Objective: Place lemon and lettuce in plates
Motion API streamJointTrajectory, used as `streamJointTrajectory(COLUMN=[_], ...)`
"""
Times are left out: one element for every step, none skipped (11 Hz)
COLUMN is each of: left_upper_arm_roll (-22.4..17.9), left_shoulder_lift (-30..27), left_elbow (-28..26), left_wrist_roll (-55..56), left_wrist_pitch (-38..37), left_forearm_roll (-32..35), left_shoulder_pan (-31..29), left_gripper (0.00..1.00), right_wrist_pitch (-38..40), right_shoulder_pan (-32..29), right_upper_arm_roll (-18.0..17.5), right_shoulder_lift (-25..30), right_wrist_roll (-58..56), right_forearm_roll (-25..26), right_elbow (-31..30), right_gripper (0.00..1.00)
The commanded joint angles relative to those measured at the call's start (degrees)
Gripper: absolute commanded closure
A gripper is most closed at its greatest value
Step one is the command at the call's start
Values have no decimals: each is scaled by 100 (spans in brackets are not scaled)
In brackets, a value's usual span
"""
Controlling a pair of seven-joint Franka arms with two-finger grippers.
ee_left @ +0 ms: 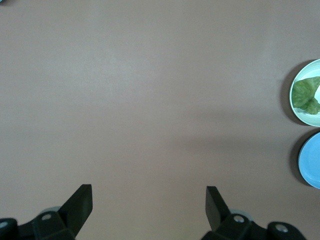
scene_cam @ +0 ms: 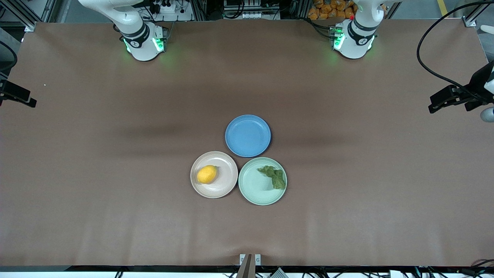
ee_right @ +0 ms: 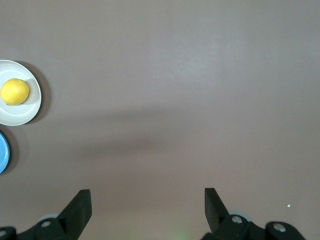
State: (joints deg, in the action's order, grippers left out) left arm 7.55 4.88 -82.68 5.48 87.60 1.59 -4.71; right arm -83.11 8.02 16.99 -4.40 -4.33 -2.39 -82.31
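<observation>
The yellow lemon (scene_cam: pixel 207 174) lies in the beige-pink plate (scene_cam: pixel 227 185). The dark green lettuce (scene_cam: pixel 274 176) lies in the mint green plate (scene_cam: pixel 254 191), toward its rim. The two plates stand side by side, touching. My left gripper (scene_cam: pixel 436 101) is open and empty, up in the air at the left arm's end of the table. My right gripper (scene_cam: pixel 31 98) is open and empty at the right arm's end. The left wrist view shows its open gripper (ee_left: pixel 149 200), the lettuce (ee_left: pixel 306 95) and the mint plate (ee_left: pixel 312 70). The right wrist view shows its open gripper (ee_right: pixel 148 202), the lemon (ee_right: pixel 14 91) and the beige plate (ee_right: pixel 20 116).
An empty blue plate (scene_cam: pixel 247 136) stands farther from the front camera, close to both other plates; it also shows in the left wrist view (ee_left: pixel 311 160) and the right wrist view (ee_right: pixel 2 152). Brown table surface (scene_cam: pixel 115 173) lies all around the plates.
</observation>
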Motion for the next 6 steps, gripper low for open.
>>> streamJointTrajectory(left_upper_arm_roll=[27, 35, 36, 36, 44, 44], left_shoulder_lift=[-5, -5, -5, -5, -5, 4], left_elbow=[24, 24, 24, 24, 24, 24], left_wrist_roll=[59, 59, 50, 50, 50, 41], left_wrist_pitch=[12, 12, 12, 12, 12, 12], left_forearm_roll=[140, 140, 140, 140, 140, 140], left_shoulder_pan=[-12, -21, -21, -21, -21, -30], left_gripper=[0, 0, 0, 0, 0, 0], right_wrist_pitch=[-73, -82, -91, -91, -82, -91], right_shoulder_pan=[112, 112, 103, 103, 103, 112], right_upper_arm_roll=[-73, -64, -64, -64, -64, -73], right_shoulder_lift=[176, 168, 167, 167, 167, 159], right_wrist_roll=[240, 222, 205, 161, 135, 82], right_forearm_roll=[98, 98, 98, 107, 168, 203], right_elbow=[-154, -154, -154, -154, -154, -154], right_gripper=[0, 0, 0, 0, 0, 0])
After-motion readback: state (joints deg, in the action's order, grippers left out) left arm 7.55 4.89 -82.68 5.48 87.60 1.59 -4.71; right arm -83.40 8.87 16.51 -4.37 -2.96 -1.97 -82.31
